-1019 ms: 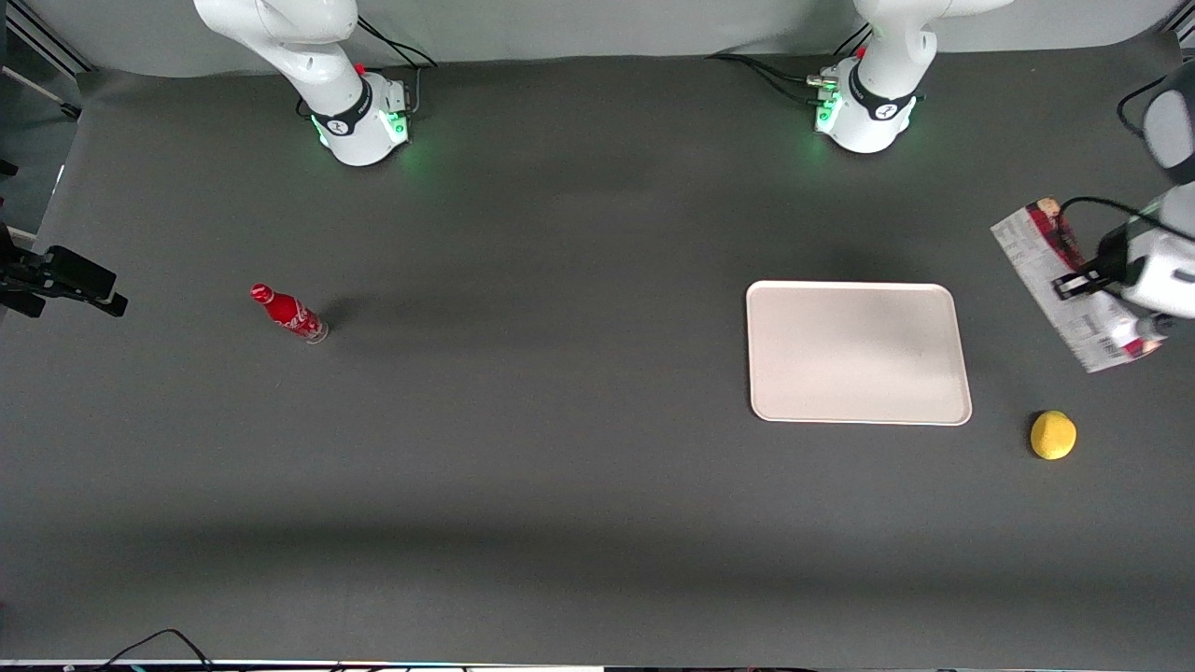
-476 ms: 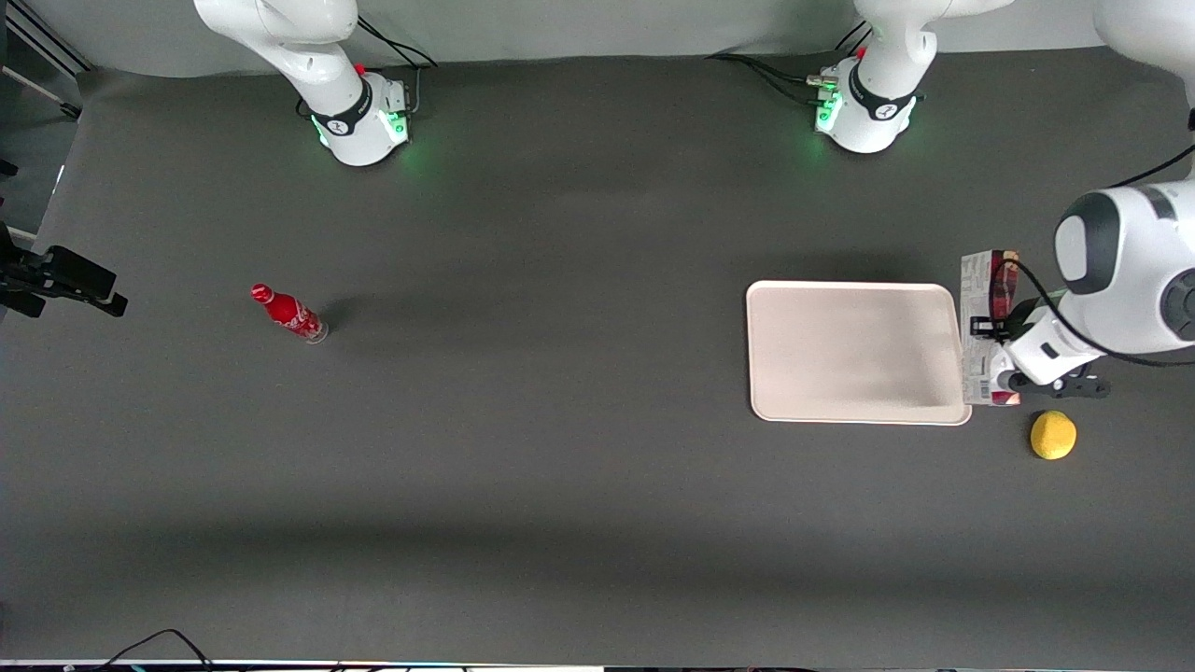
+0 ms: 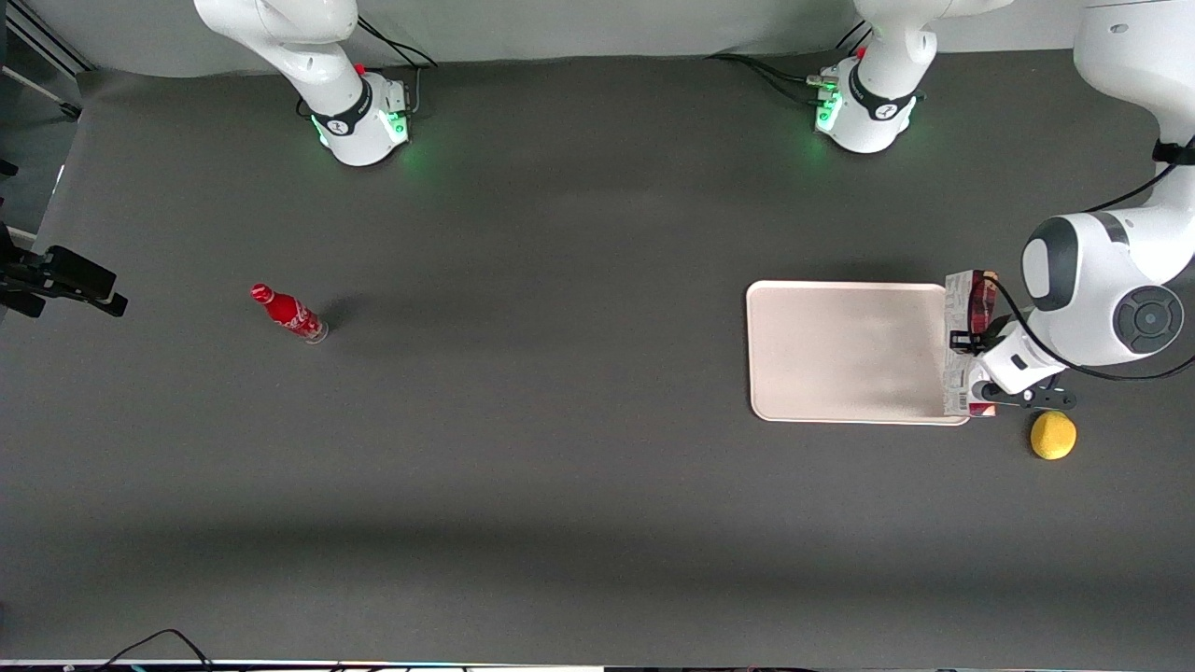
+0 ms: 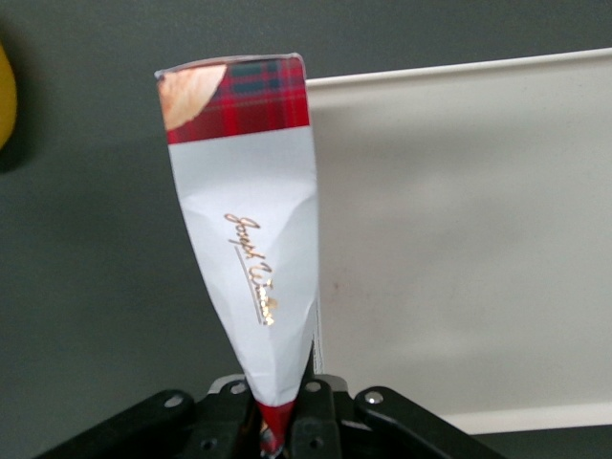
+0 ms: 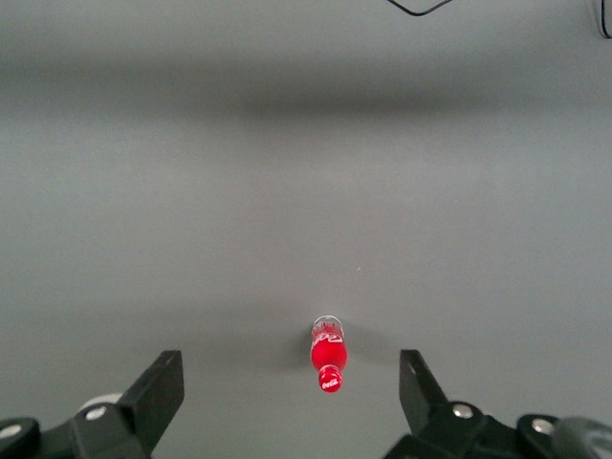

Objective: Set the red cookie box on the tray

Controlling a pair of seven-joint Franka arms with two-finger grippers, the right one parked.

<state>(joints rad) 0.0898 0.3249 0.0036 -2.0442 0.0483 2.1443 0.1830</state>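
I see the long thin red cookie box point(image 3: 962, 341) with white printed sides held on edge in the air, over the pale cream-pink flat tray's point(image 3: 845, 350) rim at the working arm's end of the dark grey table point(image 3: 560, 485). My tool point(image 4: 273, 406) is clamped around the middle of the carton, whose wall is creased inward. The white left arm point(image 3: 1102, 299) bends down beside the tray. A yellow round fruit point(image 3: 1053, 435) lies just nearer the front camera.

gold script "Joseph Walker" or similar, only partly legible, on red cookie box point(image 4: 251, 258) white side
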